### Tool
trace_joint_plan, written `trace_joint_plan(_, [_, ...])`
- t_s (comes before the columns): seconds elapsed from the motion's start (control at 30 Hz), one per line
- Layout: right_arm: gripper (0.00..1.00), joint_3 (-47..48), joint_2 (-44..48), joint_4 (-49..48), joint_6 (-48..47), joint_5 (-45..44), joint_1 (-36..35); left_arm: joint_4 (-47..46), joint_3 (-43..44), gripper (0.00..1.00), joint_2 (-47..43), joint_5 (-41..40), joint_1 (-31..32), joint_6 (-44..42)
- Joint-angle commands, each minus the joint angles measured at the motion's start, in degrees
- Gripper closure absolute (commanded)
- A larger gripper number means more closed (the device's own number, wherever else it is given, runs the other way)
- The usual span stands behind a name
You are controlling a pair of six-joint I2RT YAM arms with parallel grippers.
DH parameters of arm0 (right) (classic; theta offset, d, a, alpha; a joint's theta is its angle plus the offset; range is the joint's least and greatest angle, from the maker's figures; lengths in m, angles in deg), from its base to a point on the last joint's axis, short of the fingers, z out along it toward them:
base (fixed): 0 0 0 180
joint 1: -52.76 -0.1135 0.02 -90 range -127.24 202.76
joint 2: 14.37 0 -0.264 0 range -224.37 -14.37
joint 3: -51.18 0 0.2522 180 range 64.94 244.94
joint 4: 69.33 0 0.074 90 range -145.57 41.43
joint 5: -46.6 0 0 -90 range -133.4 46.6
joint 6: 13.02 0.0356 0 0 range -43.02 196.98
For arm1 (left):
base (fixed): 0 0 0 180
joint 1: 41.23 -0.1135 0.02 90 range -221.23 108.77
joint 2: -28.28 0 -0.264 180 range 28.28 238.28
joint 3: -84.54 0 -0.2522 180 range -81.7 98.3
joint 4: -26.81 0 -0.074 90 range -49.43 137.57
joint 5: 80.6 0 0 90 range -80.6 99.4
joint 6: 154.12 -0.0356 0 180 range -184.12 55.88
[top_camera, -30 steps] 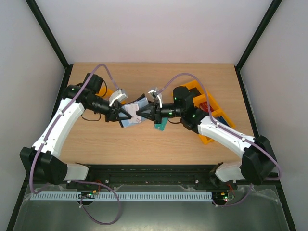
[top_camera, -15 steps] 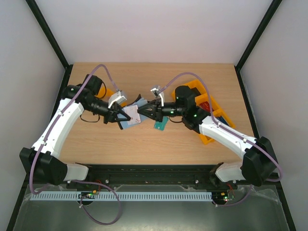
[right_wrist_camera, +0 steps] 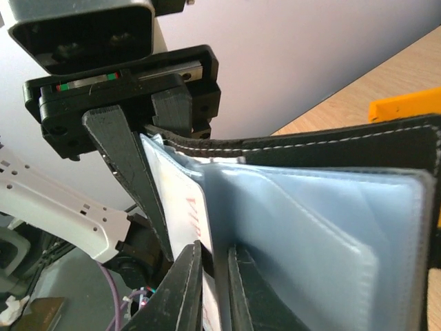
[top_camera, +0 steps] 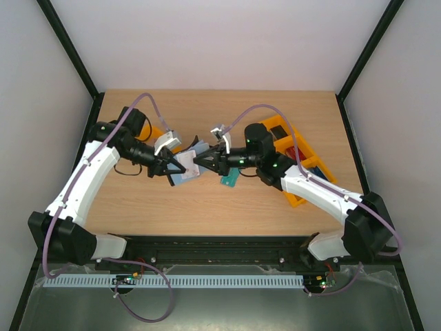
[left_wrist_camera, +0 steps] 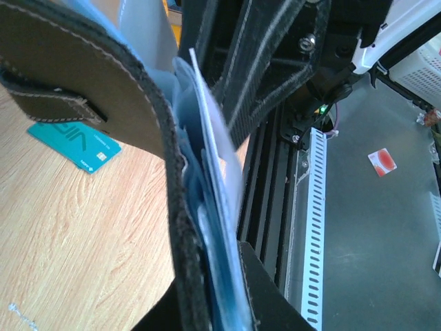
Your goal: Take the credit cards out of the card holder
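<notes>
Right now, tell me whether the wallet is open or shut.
Open. The wallet shows its blue-grey sleeves fanned out from the black cover.

- A robot lab's test cell: a left arm (top_camera: 86,179) and a right arm (top_camera: 324,196), both white and black, are bolted to a black rail (top_camera: 207,245) at the near edge of a wooden surface (top_camera: 207,207).
- Plain white walls (top_camera: 220,41) and black frame posts (top_camera: 69,48) box it in.
- A slotted cable duct (top_camera: 179,281) runs along the front.

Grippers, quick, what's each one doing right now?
Left gripper: closed, holding the card holder.
Right gripper: jaws nearly closed, closing on a pale card inside it.
</notes>
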Motion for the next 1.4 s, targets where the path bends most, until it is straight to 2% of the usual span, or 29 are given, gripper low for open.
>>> trace_joint_plan(0.0, [0.91,2.7,-2.0,2.1,-1.4,-0.3,-1.8,0.7,1.2,0.98,-0.5,4.4,0.2,-1.9])
trace_joint_plan(0.17, [0.94,1.5,-0.8,-1.9,0.5,1.6,-1.8,0.8,1.2,0.98,-0.4,4.4,0.2,-2.0])
trace_joint_plan(0.23, [0.98,1.2,-0.6,-3.4,1.6,3.5,-1.8,0.7,1.3,0.98,-0.3,4.4,0.2,-1.9])
trace_joint_plan(0.27, [0.98,1.0,-0.3,-3.9,1.6,3.9,-1.8,0.6,1.3,0.97,-0.4,4.4,0.2,-1.7])
trace_joint_plan(0.4, [0.98,-1.0,1.7,-4.4,1.0,3.3,-0.7,0.3,1.0,0.80,-0.6,4.3,0.2,-1.5])
trace_joint_plan(0.67, [0.98,-3.7,5.3,-3.6,1.3,3.2,2.6,0.1,0.6,0.79,-0.8,4.4,0.2,-1.5])
trace_joint_plan(0.77, [0.98,-3.6,5.9,-1.9,0.3,3.2,3.3,0.1,0.6,0.80,-0.9,4.4,0.2,-1.4])
trace_joint_plan(0.87, [0.98,-3.3,6.2,-0.7,-0.4,3.7,3.5,0.1,0.8,0.95,-0.9,4.4,0.2,-1.3])
trace_joint_plan(0.9, [0.98,-3.2,6.3,0.1,-0.9,3.5,3.5,0.0,0.8,0.97,-0.9,4.4,0.1,-1.2])
trace_joint_plan(1.2, [0.98,-3.3,8.9,6.0,-4.6,2.3,6.5,-1.2,0.5,0.98,-1.4,4.4,-1.3,-0.1])
trace_joint_plan(1.37, [0.98,-3.3,11.9,10.8,-6.6,-1.5,10.4,-2.7,0.1,0.98,-2.0,4.1,-2.7,1.6])
